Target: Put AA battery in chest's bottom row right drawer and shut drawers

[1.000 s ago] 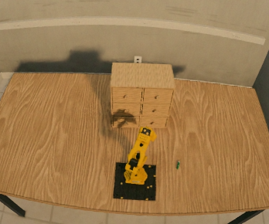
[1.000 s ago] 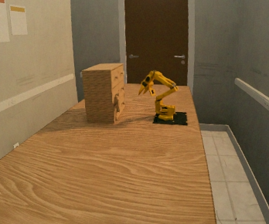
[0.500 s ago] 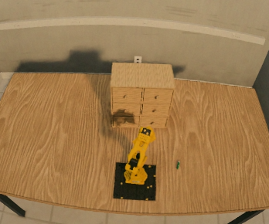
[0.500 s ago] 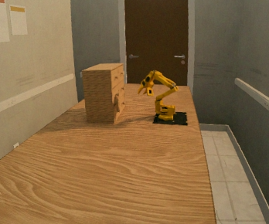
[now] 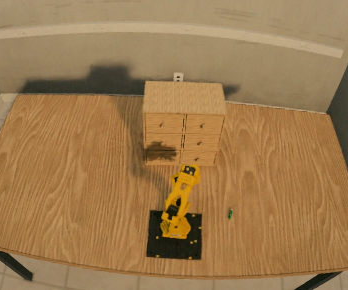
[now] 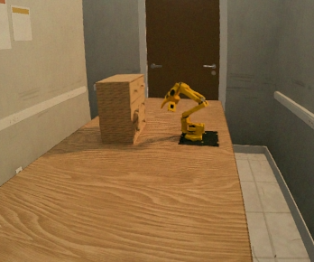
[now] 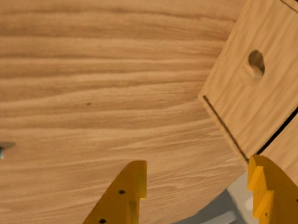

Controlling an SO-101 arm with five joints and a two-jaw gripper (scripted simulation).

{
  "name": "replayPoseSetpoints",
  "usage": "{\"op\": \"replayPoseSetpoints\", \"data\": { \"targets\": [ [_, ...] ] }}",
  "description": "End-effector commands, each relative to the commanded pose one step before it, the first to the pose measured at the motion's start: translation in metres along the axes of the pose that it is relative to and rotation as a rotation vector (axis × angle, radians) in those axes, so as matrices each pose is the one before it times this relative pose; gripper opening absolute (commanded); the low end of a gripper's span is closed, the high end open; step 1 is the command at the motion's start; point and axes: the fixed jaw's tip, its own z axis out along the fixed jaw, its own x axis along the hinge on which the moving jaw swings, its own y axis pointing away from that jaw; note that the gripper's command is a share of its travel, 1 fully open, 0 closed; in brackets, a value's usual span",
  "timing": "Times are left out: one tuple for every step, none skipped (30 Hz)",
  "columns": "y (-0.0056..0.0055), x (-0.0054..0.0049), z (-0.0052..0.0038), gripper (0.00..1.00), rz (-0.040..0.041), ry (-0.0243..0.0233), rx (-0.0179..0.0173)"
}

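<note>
From here, the end effector (image 5: 190, 167) (image 6: 167, 107) (image 7: 197, 182) hangs before the chest (image 5: 183, 100) (image 6: 115, 108) (image 7: 235, 107), fingers apart, nothing between them.

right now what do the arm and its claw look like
The arm is yellow and jointed, with dark sections along it. The claw is yellow too: two tapering fingers with stepped inner edges and small dark holes. I can't make out any cables or lettering.
</note>
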Motion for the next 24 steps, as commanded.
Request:
{"op": "replayPoseSetpoints", "data": {
  "targets": [
    [0.00022,0.00094,-0.002745,0.21,0.10777,0.01042,0.0072],
    [0.00007,-0.00009,-0.000002,0.21,0.02515,0.00038,-0.0002],
    [0.00007,-0.00009,-0.000001,0.21,0.02515,0.00038,-0.0002],
    [0.00006,-0.00009,-0.000002,0.21,0.02515,0.00039,-0.00018],
    [0.00006,-0.00009,-0.000001,0.21,0.02515,0.00039,-0.00018],
    [0.00006,-0.00008,-0.000002,0.21,0.02515,0.0004,-0.00016],
    [0.00006,-0.00008,-0.000001,0.21,0.02515,0.0004,-0.00016],
    [0.0,0.0,0.0,0.21,0.0,0.0,0.0],
    [0.0,0.0,0.0,0.21,0.0,0.0,0.0],
    [0.00005,-0.00008,-0.000002,0.21,0.02515,0.00041,-0.00014],
    [0.00005,-0.00008,-0.000001,0.21,0.02515,0.00041,-0.00014],
    [0.00005,-0.00008,-0.000002,0.21,0.02515,0.00041,-0.00012],
    [0.00004,-0.00008,-0.000001,0.21,0.02515,0.00041,-0.00012],
    [0.00004,-0.00008,-0.000002,0.21,0.02515,0.00042,-0.0001],
    [0.00004,-0.00008,-0.000001,0.21,0.02515,0.00042,-0.0001],
    [0.00003,-0.00008,-0.000001,0.21,0.02515,0.00042,-0.00008],
    [0.00003,-0.00008,0.0,0.21,0.02515,0.00042,-0.00008],
    [0.00003,-0.00008,-0.000001,0.21,0.02515,0.00043,-0.00006],
    [0.00003,-0.00007,0.0,0.21,0.02515,0.00043,-0.00006],
    [0.00002,-0.00007,-0.000001,0.21,0.02515,0.00043,-0.00003],
    [0.00002,-0.00007,0.0,0.21,0.02515,0.00043,-0.00004],
    [0.00002,-0.00007,-0.000001,0.21,0.02515,0.00043,-0.00001],
    [0.00001,-0.00007,0.0,0.21,0.02515,0.00043,-0.00002],
    [0.00001,-0.00007,-0.000001,0.21,0.02515,0.00043,0.00001]
  ]
}}
